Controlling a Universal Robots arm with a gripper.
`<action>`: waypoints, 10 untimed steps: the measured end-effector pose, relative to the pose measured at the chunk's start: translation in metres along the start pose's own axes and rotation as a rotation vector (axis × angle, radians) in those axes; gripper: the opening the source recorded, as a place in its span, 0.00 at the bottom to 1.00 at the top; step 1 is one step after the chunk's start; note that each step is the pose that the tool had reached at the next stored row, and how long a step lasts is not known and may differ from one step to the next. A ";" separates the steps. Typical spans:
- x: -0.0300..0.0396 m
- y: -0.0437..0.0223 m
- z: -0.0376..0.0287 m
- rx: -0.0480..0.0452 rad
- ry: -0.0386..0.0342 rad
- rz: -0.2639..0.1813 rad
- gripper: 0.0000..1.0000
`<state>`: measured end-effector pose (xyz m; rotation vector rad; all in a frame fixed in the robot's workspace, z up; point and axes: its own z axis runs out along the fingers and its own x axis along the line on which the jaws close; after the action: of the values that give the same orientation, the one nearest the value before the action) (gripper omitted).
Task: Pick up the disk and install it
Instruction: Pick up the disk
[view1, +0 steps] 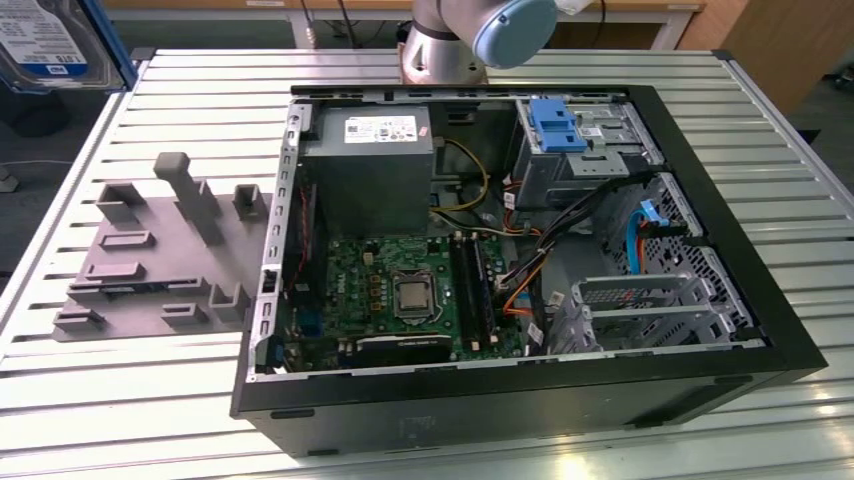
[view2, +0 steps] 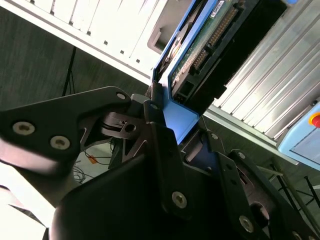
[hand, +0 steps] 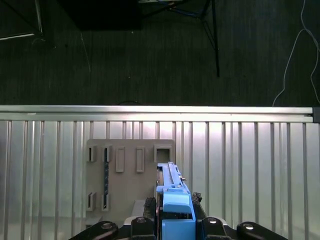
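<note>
Second wrist view: the disk (view2: 202, 50) (blue-railed) sits clamped between the jaws.

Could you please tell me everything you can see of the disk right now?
The disk is a flat drive with a dark body, a green circuit board on one face and blue plastic rails along its edges. In the exterior view its blue-and-white label shows at the top left. It is held clear of the slatted table, and the gripper is shut on its blue rail end.
</note>
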<state>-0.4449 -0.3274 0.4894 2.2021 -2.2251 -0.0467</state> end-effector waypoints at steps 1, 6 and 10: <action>0.0000 0.0000 0.0000 0.0000 0.0000 0.000 0.37; -0.0001 -0.0006 -0.0003 -0.0003 0.0001 0.000 0.37; -0.0001 -0.0052 -0.0003 -0.0001 0.0000 0.000 0.37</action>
<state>-0.4396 -0.3274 0.4896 2.2021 -2.2250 -0.0467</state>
